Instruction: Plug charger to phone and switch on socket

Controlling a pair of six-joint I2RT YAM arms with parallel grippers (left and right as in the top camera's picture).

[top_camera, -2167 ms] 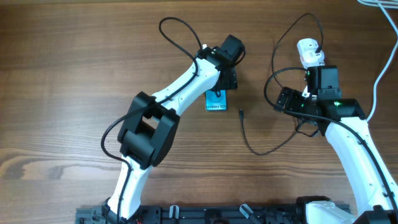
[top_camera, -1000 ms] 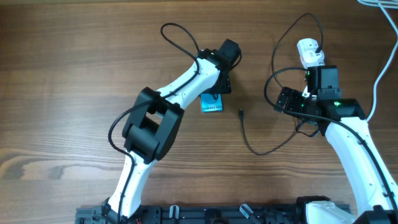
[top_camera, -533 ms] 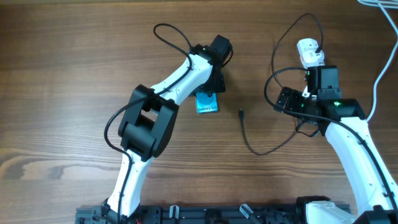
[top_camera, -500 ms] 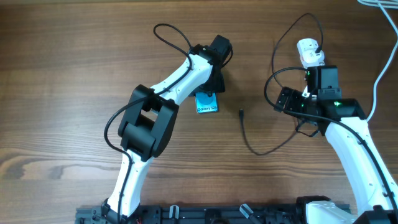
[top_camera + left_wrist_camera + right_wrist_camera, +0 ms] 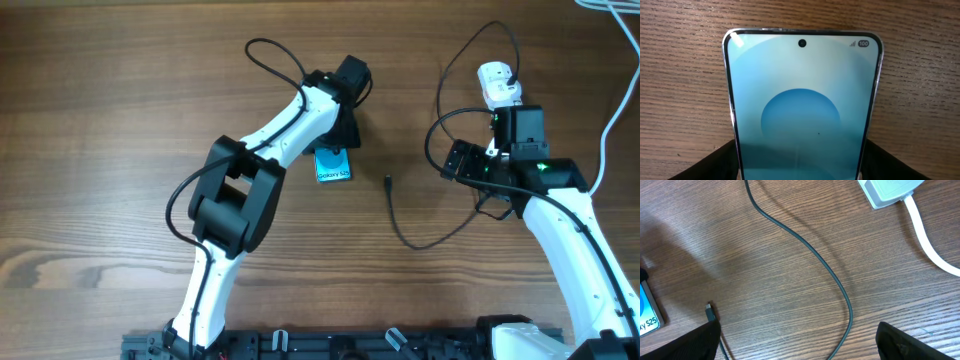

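The phone [image 5: 333, 168], cyan screen up, lies on the wooden table. My left gripper [image 5: 339, 146] is over its far end. In the left wrist view the phone [image 5: 800, 100] fills the gap between my left gripper's [image 5: 800, 167] fingers, which press on both long edges. The charger's plug tip [image 5: 388, 182] lies loose to the right of the phone, and its black cable [image 5: 420, 243] curves away towards the right arm. The socket [image 5: 497, 83] is partly hidden under the right arm. My right gripper [image 5: 455, 160] is open and empty above the cable [image 5: 835, 280], with the plug tip [image 5: 710, 311] by its left finger.
The socket's end [image 5: 887, 190] and its thick white cord [image 5: 925, 235] show at the top right of the right wrist view. The white cord [image 5: 610, 130] also runs along the table's right edge. A corner of the phone [image 5: 647, 312] shows at far left.
My left gripper has moved a little left and towards the front, and the phone has slid left with it, away from the plug tip. The right arm and the cable have not moved.
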